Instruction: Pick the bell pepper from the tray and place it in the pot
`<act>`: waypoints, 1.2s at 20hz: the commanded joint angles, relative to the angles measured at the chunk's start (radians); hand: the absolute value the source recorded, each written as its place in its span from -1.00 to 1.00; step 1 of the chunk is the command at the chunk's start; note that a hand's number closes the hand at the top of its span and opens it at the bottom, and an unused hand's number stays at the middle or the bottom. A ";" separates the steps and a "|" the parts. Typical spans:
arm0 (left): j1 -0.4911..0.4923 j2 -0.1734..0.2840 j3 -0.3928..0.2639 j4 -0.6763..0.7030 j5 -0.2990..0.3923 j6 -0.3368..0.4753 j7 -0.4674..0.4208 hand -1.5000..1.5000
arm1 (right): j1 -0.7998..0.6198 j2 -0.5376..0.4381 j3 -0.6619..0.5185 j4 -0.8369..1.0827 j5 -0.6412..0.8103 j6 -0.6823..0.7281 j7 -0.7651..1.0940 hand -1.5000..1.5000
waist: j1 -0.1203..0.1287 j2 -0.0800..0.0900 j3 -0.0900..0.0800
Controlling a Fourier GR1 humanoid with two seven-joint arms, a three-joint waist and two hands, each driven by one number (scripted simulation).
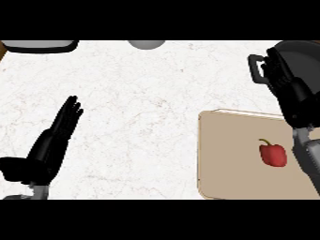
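White marbled counter (155, 103) fills the frame, with a strip of brown wood along the upper left edge.

Right hand (290, 86), upper right of frame: fingers straight and together, pointing toward the top edge, holding nothing. It lies over the near rim of the pot (315, 56), hiding part of it. The grey forearm runs down the right edge and crosses the tray's right side. Hand sits past the pepper rather than above it, so a grasp would seem to call for drawing back toward the bottom edge first.

Pepper (273, 153), red with a green stem, lies on the tray (224, 154) right of its middle, just left of the forearm, apart from the hand. Not yet picked.

Tray: tan, lower right of frame, directly below the pot. The short span between them suits a brief carry.

Pot: dark, round, open top, side handle (255, 68) facing left. Nothing visible inside the part that shows.

Left hand (62, 129), lower left: fingers straight and up, resting, well apart from tray and pot.

Top edge: a grey-rimmed object (39, 45) at upper left and a small grey round thing (147, 44) at top centre, both cut off, unidentifiable.
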 commanded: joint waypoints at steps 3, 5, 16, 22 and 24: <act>-0.040 0.018 0.064 0.012 0.027 0.004 0.067 0.00 | 0.036 -0.008 0.082 -0.025 -0.079 0.285 -0.036 -1.00 | 0.010 0.008 0.011; -0.065 -0.020 0.060 0.033 0.015 0.057 0.095 0.00 | 0.061 0.010 0.176 -0.071 -0.103 0.416 -0.056 -1.00 | 0.006 0.010 0.012; -0.092 -0.027 0.080 0.019 0.025 0.106 0.226 0.00 | 0.376 -0.437 -0.042 -0.307 0.272 0.261 -0.687 -1.00 | -0.058 -0.004 0.010; -0.070 -0.025 0.057 -0.062 0.023 0.108 0.290 0.00 | 0.499 -0.634 -0.178 -0.398 0.389 0.234 -0.574 -1.00 | -0.041 -0.007 0.009; -0.117 -0.001 0.091 -0.031 0.035 0.086 0.297 0.00 | 0.481 -0.714 -0.205 -0.464 0.389 0.297 -0.485 -1.00 | -0.042 -0.005 0.007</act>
